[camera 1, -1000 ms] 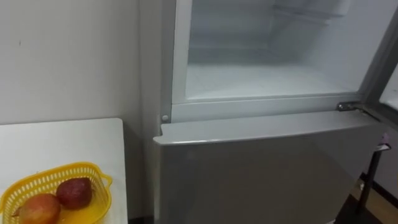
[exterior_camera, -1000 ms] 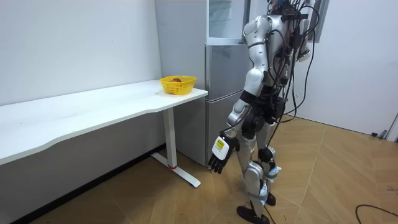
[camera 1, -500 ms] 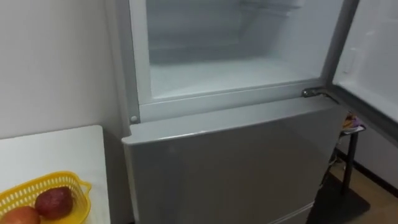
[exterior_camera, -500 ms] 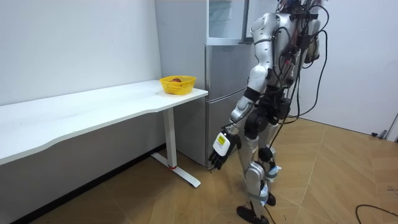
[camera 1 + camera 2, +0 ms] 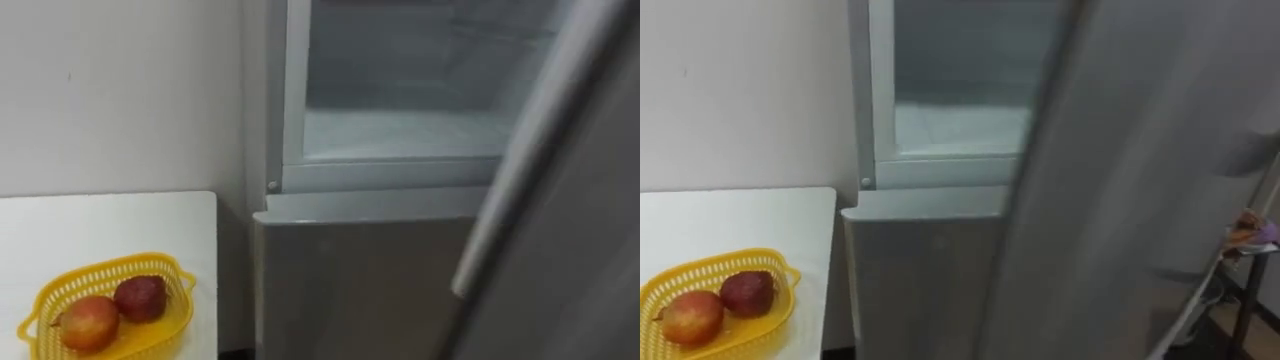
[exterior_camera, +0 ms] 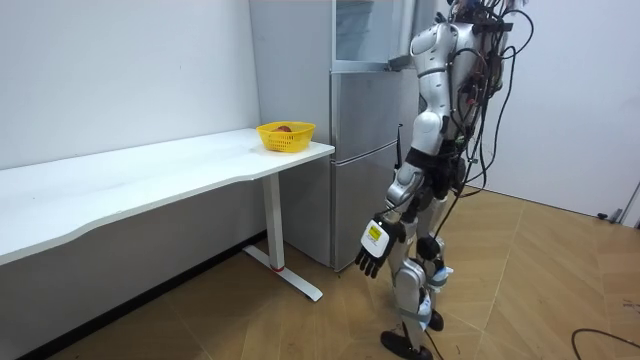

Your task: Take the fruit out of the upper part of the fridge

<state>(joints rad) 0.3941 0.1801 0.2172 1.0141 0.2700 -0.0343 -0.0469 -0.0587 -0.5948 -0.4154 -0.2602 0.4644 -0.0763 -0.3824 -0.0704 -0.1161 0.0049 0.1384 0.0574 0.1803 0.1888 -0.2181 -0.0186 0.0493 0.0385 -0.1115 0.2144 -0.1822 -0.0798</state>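
The fridge's upper compartment (image 5: 400,130) stands open, and the white shelf I can see inside is bare. Its grey door (image 5: 560,220) cuts across the right side of both eye views and covers part of the opening (image 5: 950,125). Left of the fridge, a yellow basket (image 5: 60,290) sits on the white table (image 5: 110,225). It holds two reddish fruits (image 5: 140,298). In the room view I stand upright right in front of the fridge (image 6: 360,150). My left hand (image 6: 372,250) hangs at knee height, open and holding nothing.
The lower fridge door (image 5: 350,280) is shut. The white wall (image 5: 120,90) runs behind the table. The long table (image 6: 150,180) stretches toward the room view's left, with wooden floor (image 6: 520,290) around me.
The upper door has swung across the right of the eye views, covering more of the compartment. My head view shifted back toward the basket. My hanging left hand swung to the room view's right.
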